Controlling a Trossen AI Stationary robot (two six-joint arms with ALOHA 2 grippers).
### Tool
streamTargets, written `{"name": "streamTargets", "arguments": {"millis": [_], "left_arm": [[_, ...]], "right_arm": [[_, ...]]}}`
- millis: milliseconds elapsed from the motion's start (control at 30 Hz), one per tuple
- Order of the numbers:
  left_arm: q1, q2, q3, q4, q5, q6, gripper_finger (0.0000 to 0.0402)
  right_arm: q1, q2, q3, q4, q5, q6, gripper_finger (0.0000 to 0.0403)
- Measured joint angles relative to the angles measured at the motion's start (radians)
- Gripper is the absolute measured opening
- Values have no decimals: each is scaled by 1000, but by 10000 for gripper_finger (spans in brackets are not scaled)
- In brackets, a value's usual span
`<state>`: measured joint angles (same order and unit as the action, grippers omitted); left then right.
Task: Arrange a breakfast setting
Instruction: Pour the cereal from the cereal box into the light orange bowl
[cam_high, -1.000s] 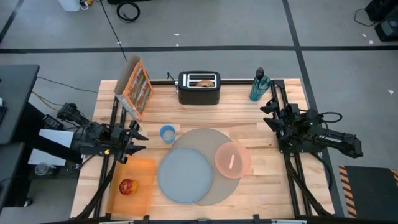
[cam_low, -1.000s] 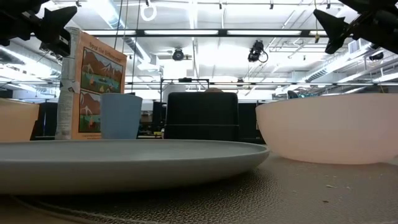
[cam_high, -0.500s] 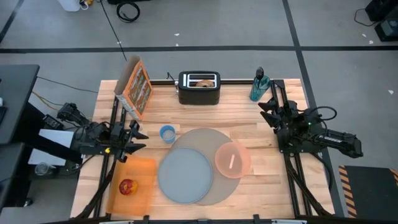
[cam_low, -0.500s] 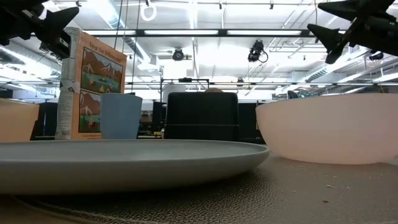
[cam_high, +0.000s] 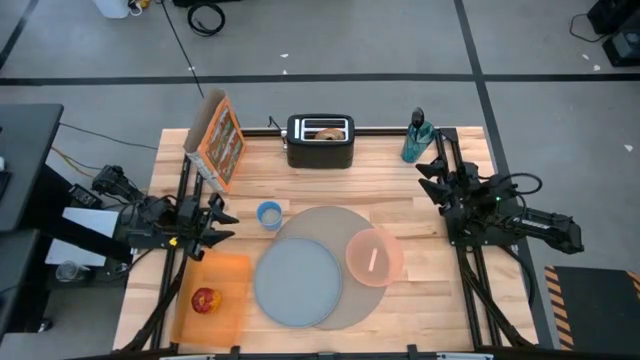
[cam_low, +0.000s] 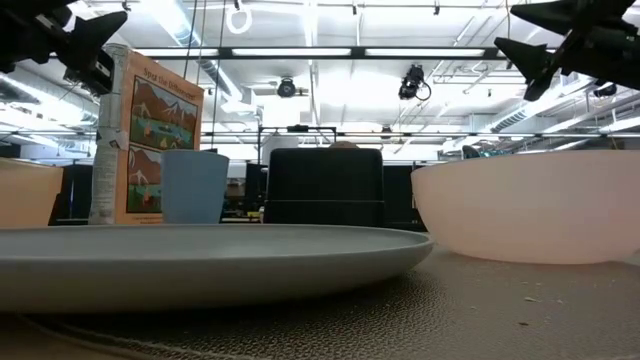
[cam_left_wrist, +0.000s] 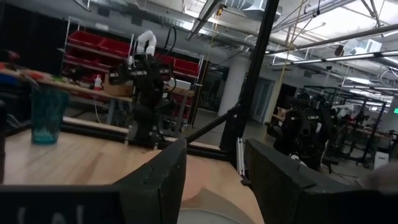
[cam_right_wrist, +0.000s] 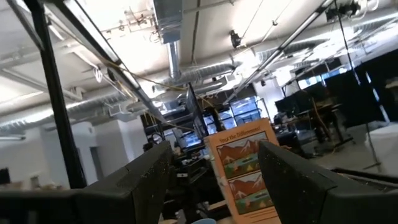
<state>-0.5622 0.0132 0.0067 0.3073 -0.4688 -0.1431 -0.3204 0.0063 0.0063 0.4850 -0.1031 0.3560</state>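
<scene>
In the high view the large round grey mat (cam_high: 330, 262) lies at lower centre of the wooden counter (cam_high: 390, 185), with the blue-grey plate (cam_high: 296, 282) on its lower left part and the translucent pink bowl (cam_high: 374, 257) on its right edge, a pale spoon (cam_high: 373, 260) lying in the bowl. The small red apple (cam_high: 205, 300) sits on the orange board (cam_high: 212, 294) at lower left. The toasted bagel (cam_high: 327, 131) shows in the slot of the black toaster (cam_high: 320, 141) at upper centre. A cereal box (cam_high: 219, 141) stands at upper left, a small blue cup (cam_high: 268, 214) just off the mat's upper left, a teal cup with dark utensils in it at upper right. The left pincer (cam_high: 222, 222) hangs at the left edge above the board, fingers apart and empty; the right pincer (cam_high: 430, 175) hangs at the right edge below the teal cup, fingers wide apart and empty.
</scene>
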Motion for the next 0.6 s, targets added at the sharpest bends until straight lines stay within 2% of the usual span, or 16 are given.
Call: {"name": "streamTargets", "arguments": {"millis": [200, 367, 467, 600], "left_arm": [[36, 0, 0, 85, -28, 74, 172], [70, 0, 0, 85, -29, 85, 172], [88, 0, 4, 76, -29, 87, 172], [92, 7, 85, -106, -52, 74, 172]], "right_arm": [[0, 0, 0, 11, 60, -34, 249], [0, 0, 0, 44, 128, 31, 249], [0, 0, 0, 43, 75, 57, 249], [0, 3, 0, 11, 7, 27, 249]]}}
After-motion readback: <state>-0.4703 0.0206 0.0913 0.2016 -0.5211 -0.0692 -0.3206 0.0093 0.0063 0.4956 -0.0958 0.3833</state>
